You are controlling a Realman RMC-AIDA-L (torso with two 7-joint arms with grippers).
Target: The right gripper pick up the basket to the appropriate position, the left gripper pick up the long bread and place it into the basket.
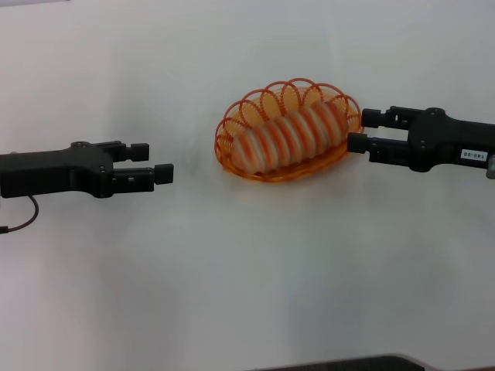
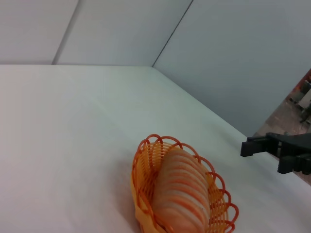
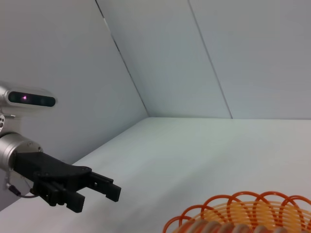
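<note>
The orange wire basket (image 1: 229, 145) stands on the white table, right of centre. The long striped bread (image 1: 290, 136) lies inside it, along its length. My right gripper (image 1: 357, 130) is open at the basket's right end, its fingertips close by the rim and holding nothing. My left gripper (image 1: 158, 162) is open and empty, well to the left of the basket. The left wrist view shows the basket (image 2: 140, 194), the bread (image 2: 180, 194) and the right gripper (image 2: 265, 158) beyond them. The right wrist view shows the basket rim (image 3: 243, 203) and the left gripper (image 3: 97, 196) far off.
The white table (image 1: 247, 270) spreads all around the basket. A thin dark cable (image 1: 23, 220) hangs from the left arm. A dark edge (image 1: 348, 363) shows at the bottom of the head view. Pale walls stand behind the table in both wrist views.
</note>
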